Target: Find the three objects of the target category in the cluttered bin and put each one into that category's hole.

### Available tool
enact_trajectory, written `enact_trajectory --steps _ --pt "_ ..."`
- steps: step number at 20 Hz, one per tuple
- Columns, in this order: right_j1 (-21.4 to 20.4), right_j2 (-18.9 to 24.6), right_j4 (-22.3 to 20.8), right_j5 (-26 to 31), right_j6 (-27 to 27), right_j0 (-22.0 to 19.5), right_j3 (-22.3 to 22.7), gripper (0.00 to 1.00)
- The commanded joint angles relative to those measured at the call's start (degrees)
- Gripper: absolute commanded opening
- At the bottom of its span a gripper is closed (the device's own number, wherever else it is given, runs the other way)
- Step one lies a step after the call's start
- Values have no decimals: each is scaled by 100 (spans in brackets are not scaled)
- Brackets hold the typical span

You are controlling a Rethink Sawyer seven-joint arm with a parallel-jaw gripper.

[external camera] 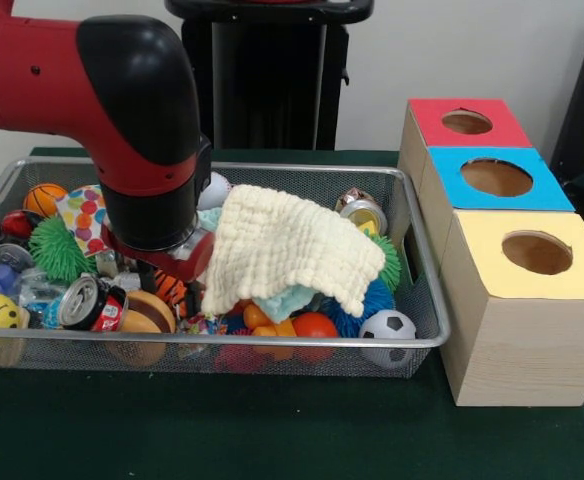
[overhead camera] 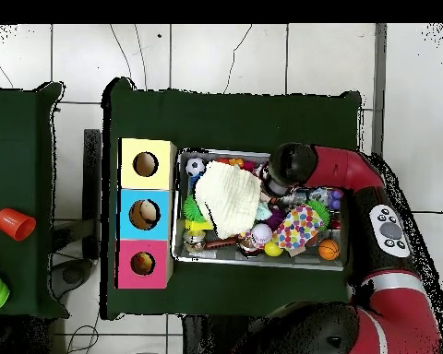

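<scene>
the red and black arm's wrist [external camera: 152, 215] sinks into the wire mesh bin [external camera: 427, 300], so the fingers are hidden among the clutter; i cannot tell whether they are apart or together. a cream knitted cloth [external camera: 287, 250] covers much of the bin's middle, hiding what lies under it. just beside the bin stand three wooden boxes with red [external camera: 467, 122], blue [external camera: 497, 178] and yellow [external camera: 537, 253] holed tops, on a dark green counter [external camera: 222, 430] over white floor tiles [overhead camera: 244, 55].

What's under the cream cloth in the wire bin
Beneath the cream cloth, a light blue piece, an orange ball and a blue spiky ball peek out. Anything under its middle is covered.
</scene>
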Motion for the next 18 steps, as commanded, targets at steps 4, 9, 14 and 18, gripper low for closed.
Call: enact_trajectory --steps 4,9,14,18 --pt "248 474 21 343 -1217 48 50 100" --pt "240 425 88 388 -1019 81 75 100" --pt "129 425 125 522 -1153 11 246 100" --pt "156 442 87 404 -1249 -57 369 100"
